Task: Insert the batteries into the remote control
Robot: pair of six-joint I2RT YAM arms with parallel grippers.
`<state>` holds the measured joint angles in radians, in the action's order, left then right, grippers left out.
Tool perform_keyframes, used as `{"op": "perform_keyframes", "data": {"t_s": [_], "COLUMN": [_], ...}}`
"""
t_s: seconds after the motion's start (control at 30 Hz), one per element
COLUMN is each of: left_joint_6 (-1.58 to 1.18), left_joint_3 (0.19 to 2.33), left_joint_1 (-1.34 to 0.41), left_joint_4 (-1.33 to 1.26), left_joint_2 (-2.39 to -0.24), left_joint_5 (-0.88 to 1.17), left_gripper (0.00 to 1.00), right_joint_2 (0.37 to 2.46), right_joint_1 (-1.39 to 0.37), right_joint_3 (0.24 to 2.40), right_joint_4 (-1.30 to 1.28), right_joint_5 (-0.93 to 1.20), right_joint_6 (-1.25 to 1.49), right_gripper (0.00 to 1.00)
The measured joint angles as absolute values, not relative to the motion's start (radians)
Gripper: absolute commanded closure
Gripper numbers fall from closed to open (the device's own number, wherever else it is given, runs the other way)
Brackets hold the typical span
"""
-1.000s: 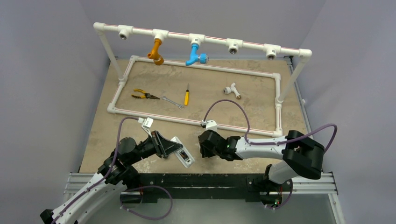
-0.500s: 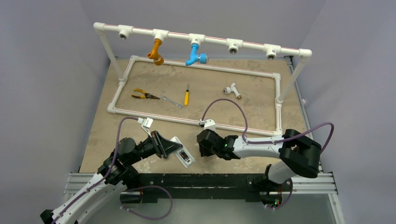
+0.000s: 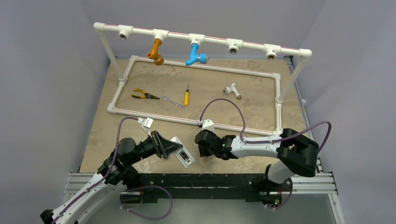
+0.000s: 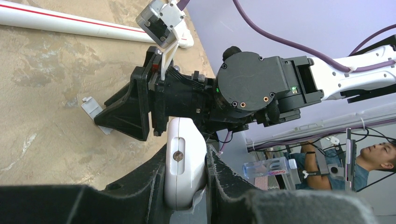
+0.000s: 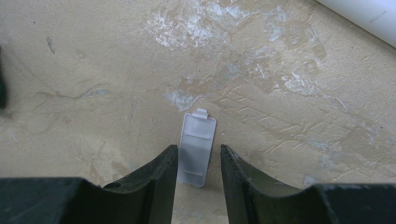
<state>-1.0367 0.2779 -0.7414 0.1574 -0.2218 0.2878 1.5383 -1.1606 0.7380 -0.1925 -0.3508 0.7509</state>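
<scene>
My left gripper point(image 3: 169, 147) point(image 4: 186, 153) is shut on the white remote control point(image 3: 182, 153) point(image 4: 183, 137), holding it by its sides near the table's front edge. In the top view its dark battery bay point(image 3: 185, 157) faces up, too small to tell what lies in it. No batteries show as separate things. My right gripper point(image 3: 201, 150) point(image 5: 198, 148) hangs open just right of the remote, low over the table. A small flat white cover point(image 5: 198, 133) point(image 4: 92, 110) lies on the table between its fingers, close to the left finger point(image 5: 164, 170); I cannot tell whether they touch.
A white pipe frame point(image 3: 154, 116) lies on the table behind both grippers, with a raised rail point(image 3: 210, 40) carrying an orange tap point(image 3: 157, 52) and a blue tap point(image 3: 194, 54). Inside the frame lie pliers point(image 3: 142, 95), a wrench point(image 3: 172, 101), a yellow-handled screwdriver point(image 3: 187, 95) and a white tee fitting point(image 3: 232, 89).
My right gripper has shifted a little to the left, closer to the remote, at about the same opening. The left gripper and the remote have not moved.
</scene>
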Motion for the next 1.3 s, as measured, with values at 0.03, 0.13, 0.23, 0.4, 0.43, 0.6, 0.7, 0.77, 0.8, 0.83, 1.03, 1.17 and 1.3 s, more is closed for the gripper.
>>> {"op": "perform_keyframes", "data": {"t_s": [0.03, 0.13, 0.23, 0.4, 0.43, 0.6, 0.7, 0.77, 0.8, 0.83, 1.03, 1.17, 1.3], "left_joint_6": [-1.037, -1.037, -1.037, -1.037, -1.037, -1.037, -1.037, -1.037, -1.037, -1.037, -1.037, -1.037, -1.037], "left_joint_3": [0.278, 0.278, 0.278, 0.278, 0.278, 0.278, 0.278, 0.278, 0.277, 0.277, 0.277, 0.277, 0.277], "left_joint_1": [-0.741, -0.741, -0.741, -0.741, -0.741, -0.741, -0.741, -0.741, -0.741, -0.741, -0.741, -0.741, -0.741], "left_joint_4": [0.157, 0.157, 0.157, 0.157, 0.157, 0.158, 0.158, 0.158, 0.158, 0.158, 0.158, 0.158, 0.159], "left_joint_2": [-0.222, -0.222, -0.222, -0.22, -0.218, -0.207, -0.204, -0.203, -0.203, -0.203, -0.203, -0.203, -0.201], "left_joint_5": [0.288, 0.288, 0.288, 0.288, 0.288, 0.288, 0.288, 0.288, 0.288, 0.288, 0.288, 0.288, 0.287], "left_gripper": [1.0, 1.0, 1.0, 1.0, 1.0, 1.0, 1.0, 1.0, 1.0, 1.0, 1.0, 1.0, 1.0], "right_joint_2": [1.54, 1.546, 1.551, 1.559, 1.559, 1.563, 1.565, 1.567, 1.57, 1.573, 1.591, 1.608, 1.624], "right_joint_1": [-1.161, -1.165, -1.167, -1.174, -1.174, -1.181, -1.185, -1.185, -1.186, -1.187, -1.194, -1.2, -1.207], "right_joint_3": [0.741, 0.747, 0.751, 0.754, 0.754, 0.754, 0.754, 0.756, 0.759, 0.762, 0.778, 0.793, 0.808], "right_joint_4": [-0.196, -0.2, -0.207, -0.213, -0.213, -0.213, -0.213, -0.215, -0.217, -0.22, -0.229, -0.242, -0.253], "right_joint_5": [-0.352, -0.359, -0.367, -0.381, -0.381, -0.395, -0.403, -0.403, -0.404, -0.406, -0.429, -0.443, -0.463], "right_joint_6": [0.751, 0.747, 0.747, 0.746, 0.746, 0.746, 0.746, 0.746, 0.746, 0.745, 0.743, 0.739, 0.734], "right_gripper": [0.62, 0.62, 0.62, 0.62, 0.62, 0.63, 0.63, 0.63, 0.63, 0.63, 0.64, 0.64, 0.64]}}
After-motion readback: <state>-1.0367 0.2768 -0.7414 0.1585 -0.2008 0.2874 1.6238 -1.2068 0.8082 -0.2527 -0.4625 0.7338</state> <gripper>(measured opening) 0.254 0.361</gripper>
